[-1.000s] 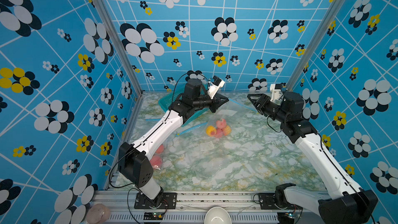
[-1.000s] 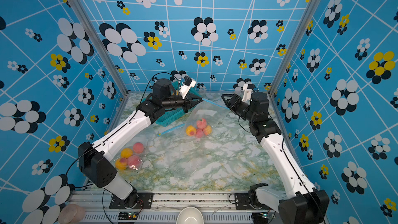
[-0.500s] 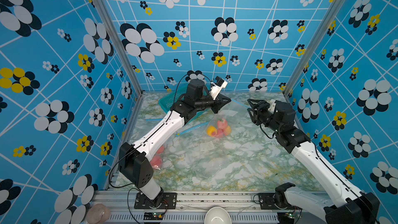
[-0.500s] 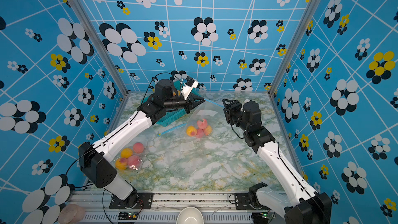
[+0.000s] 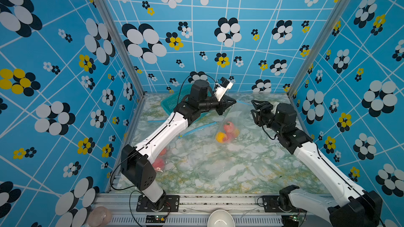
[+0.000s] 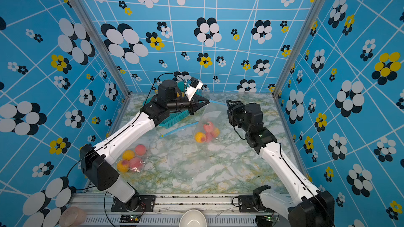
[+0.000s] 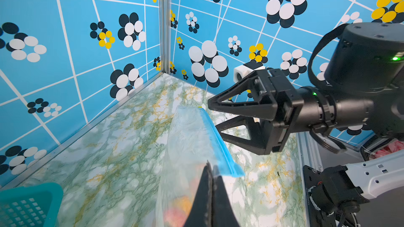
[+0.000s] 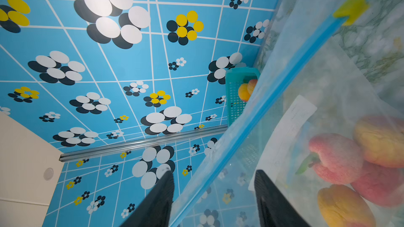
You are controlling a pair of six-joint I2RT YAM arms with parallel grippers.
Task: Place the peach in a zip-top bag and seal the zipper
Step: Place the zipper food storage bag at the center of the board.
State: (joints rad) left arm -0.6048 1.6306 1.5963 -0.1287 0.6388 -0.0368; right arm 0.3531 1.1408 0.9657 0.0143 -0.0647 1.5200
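The left gripper, jaws pressed together, is pinching the clear zip-top bag by a top corner just under its blue zipper strip. It is holding the bag up over the marble-patterned table, a little toward 12 o'clock of the table's centre in both top views. The right gripper, at the bag's 3 o'clock, is standing with its fingers parted, gripping nothing. In the right wrist view the zipper strip is running between them, though contact cannot be told. A yellow slider is sitting at the strip's far end. Peaches, rose-pink and yellow-orange, are bunching in the bag's sagging bottom, and a white label is showing through the film.

A second earlier the right gripper was already close beside the bag's mouth, a little further toward 12 o'clock. It is still just beside the mouth, while the left grip and the fruit are shifting a little toward 3 o'clock. A teal basket is sitting at 11 o'clock, and a second bag of peaches is lying at 8 o'clock.
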